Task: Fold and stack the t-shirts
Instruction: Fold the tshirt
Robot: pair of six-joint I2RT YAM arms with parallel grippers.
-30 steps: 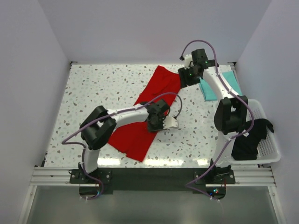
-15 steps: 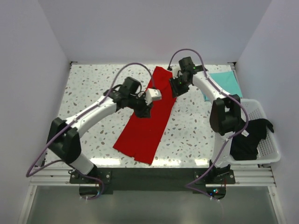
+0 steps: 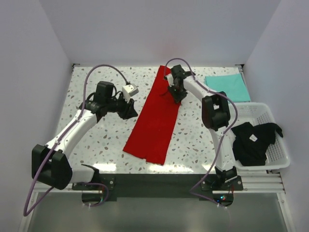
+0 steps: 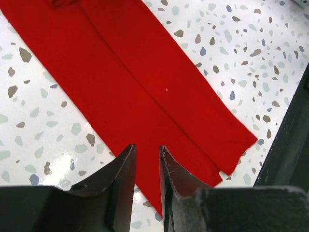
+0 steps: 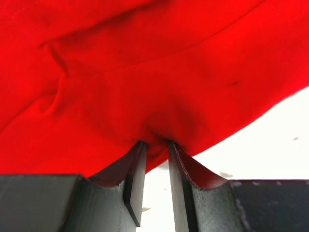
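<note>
Pinches a bunched fold of the red t-shirt (image 3: 155,118) between the fingertips of the right gripper (image 5: 154,144), fingers (image 5: 135,176) drawn narrow with cloth filling the gap. Swells out beyond the tips and to both sides of them, creased to their left. Lies otherwise as a long, narrow folded strip on the speckled table (image 3: 96,140), running from the pinch toward the near edge.

Holds the left gripper (image 4: 147,151) over bare tabletop, fingers nearly together, only a thin slit between, nothing in it. Shows the red strip just beyond those tips, crossing slantwise, a lengthwise fold line down its middle and the hem end off to their right.

Farther right of the right fingers, flat on the table: the mint-teal t-shirt (image 3: 228,87), folded square. Nearer and right again, heaped in the white lattice basket (image 3: 279,152): the black t-shirt (image 3: 252,142).
</note>
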